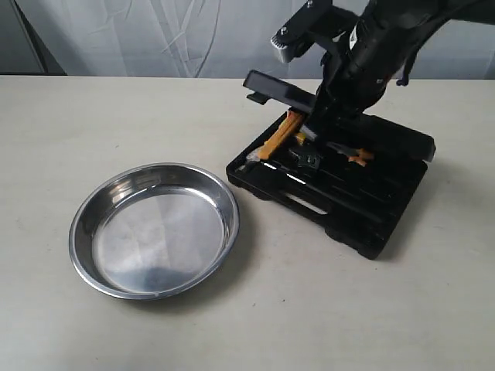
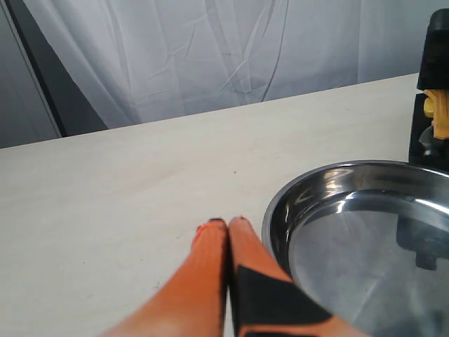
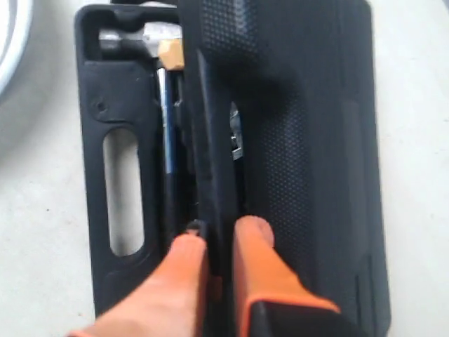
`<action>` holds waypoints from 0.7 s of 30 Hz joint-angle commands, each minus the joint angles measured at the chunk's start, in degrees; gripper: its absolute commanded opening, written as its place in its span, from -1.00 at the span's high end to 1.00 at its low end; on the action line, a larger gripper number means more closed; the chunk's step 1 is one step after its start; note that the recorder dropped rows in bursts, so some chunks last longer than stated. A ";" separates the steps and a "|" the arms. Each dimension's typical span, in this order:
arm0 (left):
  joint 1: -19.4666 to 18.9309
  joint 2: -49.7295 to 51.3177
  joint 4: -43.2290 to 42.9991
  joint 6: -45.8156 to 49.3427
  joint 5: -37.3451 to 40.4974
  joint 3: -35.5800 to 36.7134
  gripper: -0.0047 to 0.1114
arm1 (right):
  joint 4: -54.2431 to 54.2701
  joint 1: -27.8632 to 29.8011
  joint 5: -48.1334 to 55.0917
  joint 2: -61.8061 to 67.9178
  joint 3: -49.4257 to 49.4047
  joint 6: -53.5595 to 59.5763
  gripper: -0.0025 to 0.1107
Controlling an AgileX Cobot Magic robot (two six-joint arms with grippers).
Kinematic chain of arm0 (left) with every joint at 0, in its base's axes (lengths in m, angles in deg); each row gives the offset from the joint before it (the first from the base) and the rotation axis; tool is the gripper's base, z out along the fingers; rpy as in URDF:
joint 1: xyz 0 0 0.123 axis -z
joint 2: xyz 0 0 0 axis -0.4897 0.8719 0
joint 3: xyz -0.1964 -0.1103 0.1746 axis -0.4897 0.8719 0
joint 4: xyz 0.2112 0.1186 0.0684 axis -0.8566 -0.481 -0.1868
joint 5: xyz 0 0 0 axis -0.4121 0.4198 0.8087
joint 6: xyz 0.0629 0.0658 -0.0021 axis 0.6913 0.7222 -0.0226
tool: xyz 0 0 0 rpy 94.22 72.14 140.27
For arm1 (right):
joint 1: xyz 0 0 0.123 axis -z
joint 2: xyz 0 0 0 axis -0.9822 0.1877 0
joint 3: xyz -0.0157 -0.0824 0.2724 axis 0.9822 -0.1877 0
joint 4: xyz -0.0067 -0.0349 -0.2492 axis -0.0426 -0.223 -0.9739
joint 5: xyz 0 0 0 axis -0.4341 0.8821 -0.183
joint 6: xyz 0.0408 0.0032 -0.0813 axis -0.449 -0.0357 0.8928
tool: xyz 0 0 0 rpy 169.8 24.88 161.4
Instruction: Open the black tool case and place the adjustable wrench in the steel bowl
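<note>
The black tool case (image 1: 387, 201) lies open at the right of the table, with its ribbed lid (image 1: 278, 89) raised at a slant over the tray. My right gripper (image 1: 315, 112) is shut on the lid's edge (image 3: 214, 175), one finger on each side, as the right wrist view (image 3: 221, 235) shows. A small shiny-headed tool, apparently the adjustable wrench (image 1: 308, 160), rests in a middle slot, partly hidden by the arm. The steel bowl (image 1: 77, 224) sits empty at the left. My left gripper (image 2: 228, 223) is shut on nothing, well above the table beside the bowl's rim (image 2: 280, 203).
A long yellow-orange-handled tool (image 1: 277, 139) and orange-handled pliers (image 1: 357, 157) lie in the tray. A silver-headed hammer (image 3: 133, 43) sits beside the handle cutout (image 3: 123, 189). A white curtain hangs behind the table.
</note>
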 commanded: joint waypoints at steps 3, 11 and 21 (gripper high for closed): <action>0.21 0.20 -0.19 -0.20 -0.79 -0.12 0.91 | -23.30 0.24 0.12 -3.25 -0.13 -20.22 0.97; 0.21 0.20 -0.19 -0.20 -0.79 -0.12 0.91 | 1.16 0.24 2.17 -0.36 -0.13 -9.90 0.97; 0.21 0.20 -0.19 -0.20 -0.79 -0.12 0.91 | 14.59 0.24 5.51 13.46 -0.13 -2.75 0.01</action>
